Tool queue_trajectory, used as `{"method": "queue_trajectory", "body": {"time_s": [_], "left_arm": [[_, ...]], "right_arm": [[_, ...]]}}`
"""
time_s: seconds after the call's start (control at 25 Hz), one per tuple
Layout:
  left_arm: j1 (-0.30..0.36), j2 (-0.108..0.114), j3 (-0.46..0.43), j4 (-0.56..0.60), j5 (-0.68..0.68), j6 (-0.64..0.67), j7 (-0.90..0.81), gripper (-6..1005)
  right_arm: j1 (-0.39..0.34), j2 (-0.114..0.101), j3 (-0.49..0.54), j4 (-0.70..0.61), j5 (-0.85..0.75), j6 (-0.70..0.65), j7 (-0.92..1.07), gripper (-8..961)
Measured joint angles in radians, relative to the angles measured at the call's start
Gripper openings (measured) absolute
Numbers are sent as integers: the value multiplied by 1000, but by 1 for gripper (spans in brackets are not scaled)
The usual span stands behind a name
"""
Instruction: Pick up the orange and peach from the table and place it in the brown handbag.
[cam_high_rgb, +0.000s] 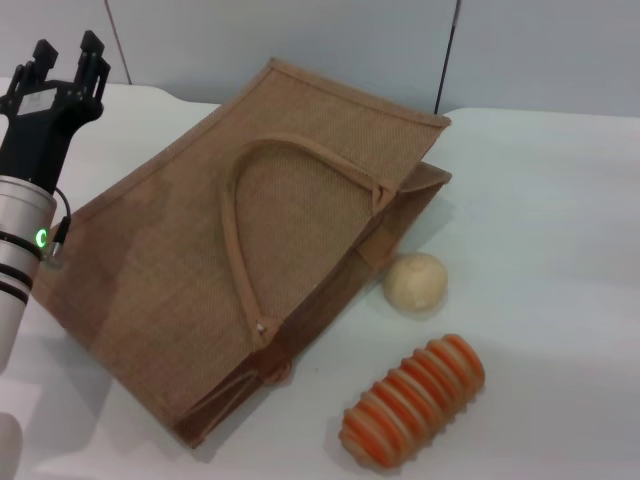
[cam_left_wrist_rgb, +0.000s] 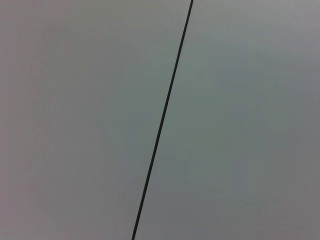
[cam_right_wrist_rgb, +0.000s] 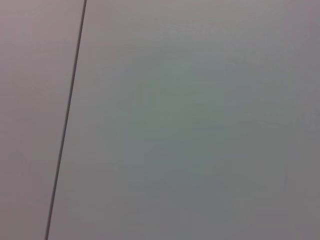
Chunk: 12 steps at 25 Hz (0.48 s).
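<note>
Jute brown handbag (cam_high_rgb: 250, 240) fills table's (cam_high_rgb: 560, 220) left; right open.

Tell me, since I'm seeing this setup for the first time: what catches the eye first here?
The brown handbag dominates, lying flat across the middle of the white table with a looped handle on top. Beside it sit a pale beige ball and, nearer the camera, an orange-and-cream ribbed cylinder. The left hand is raised at the far left; no orange or peach is in view.
</note>
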Motion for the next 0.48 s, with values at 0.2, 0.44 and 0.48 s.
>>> {"method": "queue_trajectory", "body": {"time_s": [0.2,0.44,0.48], "left_arm": [[5,1,-1,0,1,-38,-23,602],[9,1,-1,0,3,-46,-28,601],[11,0,-1,0,3,-46,-28,601]], "right_arm": [[0,1,-1,0,0,-2,8,763],[1,1,-1,1,0,-3,9,763],[1,1,-2,1,0,-3,10,763]]}}
